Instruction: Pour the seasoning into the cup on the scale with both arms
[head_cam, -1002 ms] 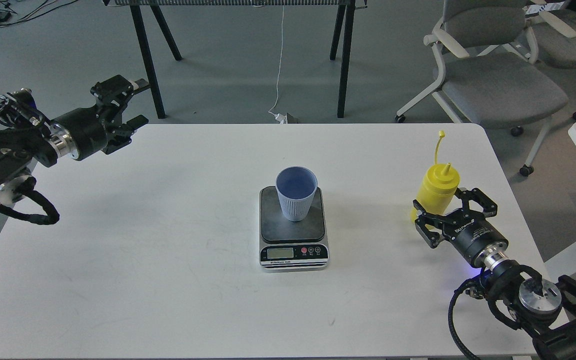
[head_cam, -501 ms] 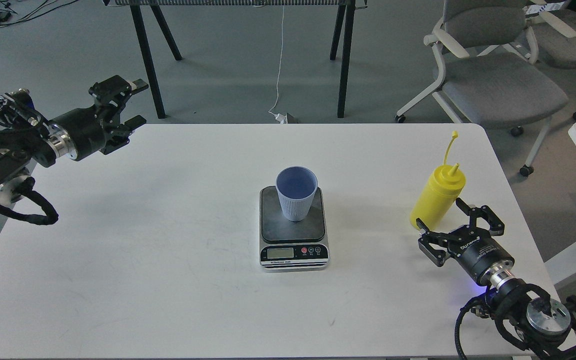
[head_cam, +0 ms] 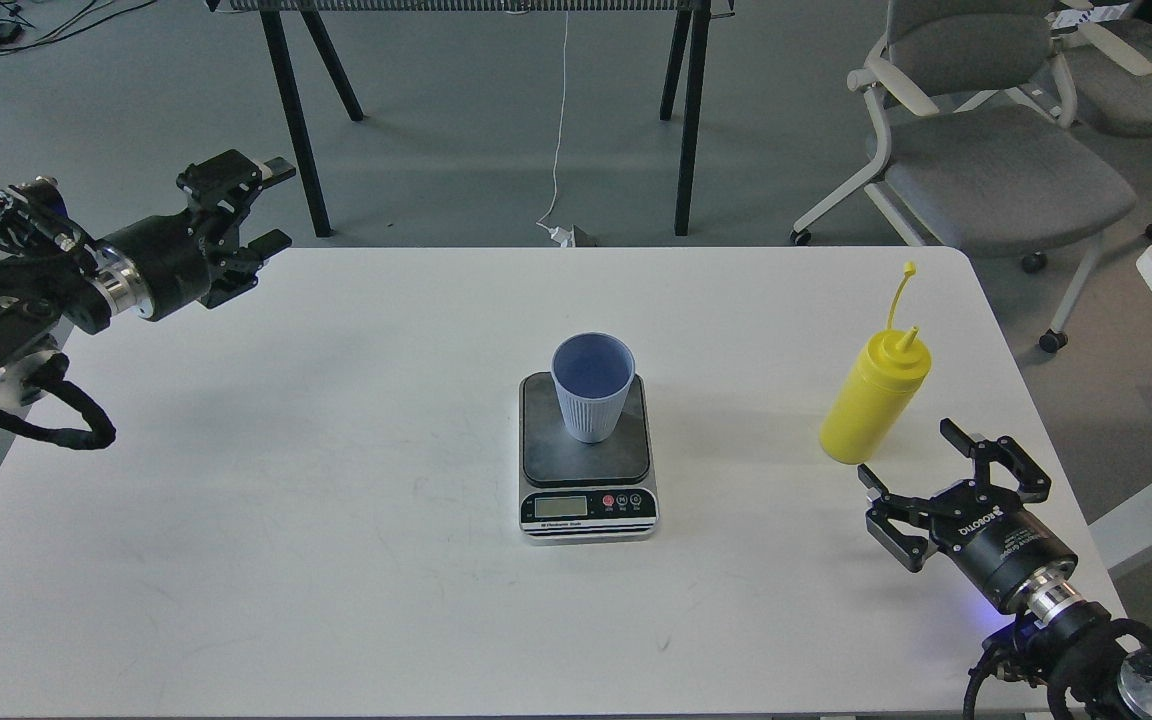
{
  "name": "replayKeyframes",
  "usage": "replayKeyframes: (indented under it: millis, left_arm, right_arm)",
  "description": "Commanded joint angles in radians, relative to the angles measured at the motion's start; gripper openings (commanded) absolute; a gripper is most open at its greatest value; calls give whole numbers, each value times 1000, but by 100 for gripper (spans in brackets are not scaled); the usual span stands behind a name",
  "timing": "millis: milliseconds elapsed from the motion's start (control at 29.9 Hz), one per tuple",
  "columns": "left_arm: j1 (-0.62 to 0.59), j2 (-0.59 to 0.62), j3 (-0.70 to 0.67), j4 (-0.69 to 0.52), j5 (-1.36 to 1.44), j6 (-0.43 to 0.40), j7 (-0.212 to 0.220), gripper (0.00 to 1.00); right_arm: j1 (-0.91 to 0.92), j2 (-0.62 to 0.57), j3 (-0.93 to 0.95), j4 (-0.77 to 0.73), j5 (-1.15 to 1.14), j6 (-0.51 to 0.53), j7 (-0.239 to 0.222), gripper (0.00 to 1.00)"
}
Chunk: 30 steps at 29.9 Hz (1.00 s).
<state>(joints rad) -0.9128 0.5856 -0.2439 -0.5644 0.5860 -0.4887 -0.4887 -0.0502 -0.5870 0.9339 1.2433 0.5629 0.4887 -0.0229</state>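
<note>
The cup [head_cam: 593,386] stands upright on the dark platform of the scale [head_cam: 587,462], near the middle of the white desk [head_cam: 336,520]. The scale's display and 3 round buttons face the near edge. The seasoning bottle [head_cam: 874,398] stands upright on the desk well to the right of the scale, its tethered cap sticking up beside the nozzle. The right gripper [head_cam: 911,452] sits just near of the bottle, apart from it, its 2 fingers [head_cam: 956,434] spread wide and holding nothing. The left gripper [head_cam: 274,206] hovers at the far left corner of the desk, its fingers also parted and empty, well apart from the cup.
</note>
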Motion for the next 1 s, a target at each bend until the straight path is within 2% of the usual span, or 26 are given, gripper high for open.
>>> replayKeyframes:
  millis: [0, 267, 601, 835, 969]
  left_arm:
    - [0, 0, 0, 0, 0, 0, 0, 95]
    - [-1, -33, -2, 0, 0, 0, 0, 95]
    - [-21, -38, -11, 0, -5, 0, 0, 95]
    - [-37, -41, -14, -2, -11, 0, 0, 95]
    - [-52, -50, -14, -2, -11, 0, 0, 95]
  right_arm:
    - [-86, -91, 57, 106, 0, 0, 1, 99]
    - [-244, -255, 258, 254, 0, 0, 1, 99]
    - [-235, -324, 410, 278, 0, 0, 3, 99]
    - [-37, -353, 381, 263, -38, 0, 3, 99]
    - [107, -355, 275, 234, -55, 0, 3, 99]
